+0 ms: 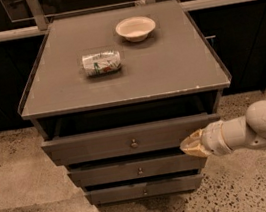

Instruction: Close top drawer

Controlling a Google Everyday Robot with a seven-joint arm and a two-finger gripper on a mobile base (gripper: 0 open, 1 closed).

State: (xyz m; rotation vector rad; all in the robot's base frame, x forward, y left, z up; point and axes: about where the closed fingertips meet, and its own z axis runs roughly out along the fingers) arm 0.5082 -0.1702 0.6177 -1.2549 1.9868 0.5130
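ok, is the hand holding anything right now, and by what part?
Nothing looks held. The hand sits at the front of the top drawer, near its right end, clear of the knob. Whether it touches the front cannot be told.

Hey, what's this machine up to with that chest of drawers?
A one-armed robot is working on closing the top drawer of the cabinet. That drawer stands partly pulled out, leaving a dark gap under the cabinet top. The arm reaches in from the right, and its tool is at the right end of the drawer front, by its lower edge; contact cannot be told. A can lying on its side and a small bowl rest on top.
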